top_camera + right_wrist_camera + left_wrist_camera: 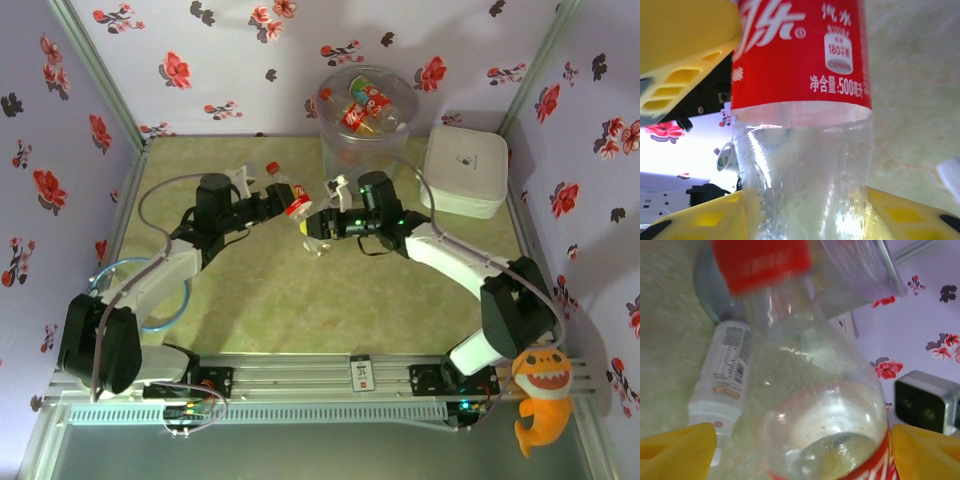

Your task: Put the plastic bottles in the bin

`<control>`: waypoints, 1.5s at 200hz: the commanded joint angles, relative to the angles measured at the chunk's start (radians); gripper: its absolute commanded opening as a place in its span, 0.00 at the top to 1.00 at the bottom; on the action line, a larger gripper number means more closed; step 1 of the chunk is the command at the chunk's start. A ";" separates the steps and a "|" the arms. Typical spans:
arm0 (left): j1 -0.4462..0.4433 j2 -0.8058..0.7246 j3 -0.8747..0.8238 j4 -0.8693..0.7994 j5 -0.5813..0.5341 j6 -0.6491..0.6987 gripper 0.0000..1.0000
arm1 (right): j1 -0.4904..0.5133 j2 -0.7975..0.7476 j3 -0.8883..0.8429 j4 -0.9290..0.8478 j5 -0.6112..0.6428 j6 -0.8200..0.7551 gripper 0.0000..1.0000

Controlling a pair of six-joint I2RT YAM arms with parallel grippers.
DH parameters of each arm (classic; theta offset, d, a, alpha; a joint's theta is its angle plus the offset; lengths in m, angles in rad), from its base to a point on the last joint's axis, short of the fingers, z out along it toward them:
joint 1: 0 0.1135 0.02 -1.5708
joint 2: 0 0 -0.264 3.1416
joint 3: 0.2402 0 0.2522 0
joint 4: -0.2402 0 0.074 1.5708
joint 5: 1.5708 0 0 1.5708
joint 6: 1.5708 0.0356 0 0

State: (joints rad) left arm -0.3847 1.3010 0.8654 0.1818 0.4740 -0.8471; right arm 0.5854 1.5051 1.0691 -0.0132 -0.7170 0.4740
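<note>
A: Where's the red-capped bottle (291, 196)?
B: Mid-desk (300, 300), just short of the bin (340, 152), between both arms. The right gripper (312, 224) clamps it, and the left gripper (805, 446) stands open around it.
A: Its cap?
B: Blurred, top cut off.

Lavender walls (230, 60) printed with red and dark flowers are closing in the table on three sides. Grey metal posts (103, 75) are running up the two far corners. A pale green mat (300, 300) is covering the tabletop. A white lidded box (465, 170) is sitting by the right wall. An orange plush shark (543, 395) is hanging at the right end of the silver rail (300, 372).
</note>
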 commanded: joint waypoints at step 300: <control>0.120 -0.130 -0.159 -0.118 -0.004 0.043 0.10 | -0.319 0.592 1.004 -0.435 0.211 -0.529 0.57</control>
State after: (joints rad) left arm -0.2699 1.1679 0.7017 0.0486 0.4644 -0.8314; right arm 0.2722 2.0876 2.0769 -0.3801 -0.4934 0.0078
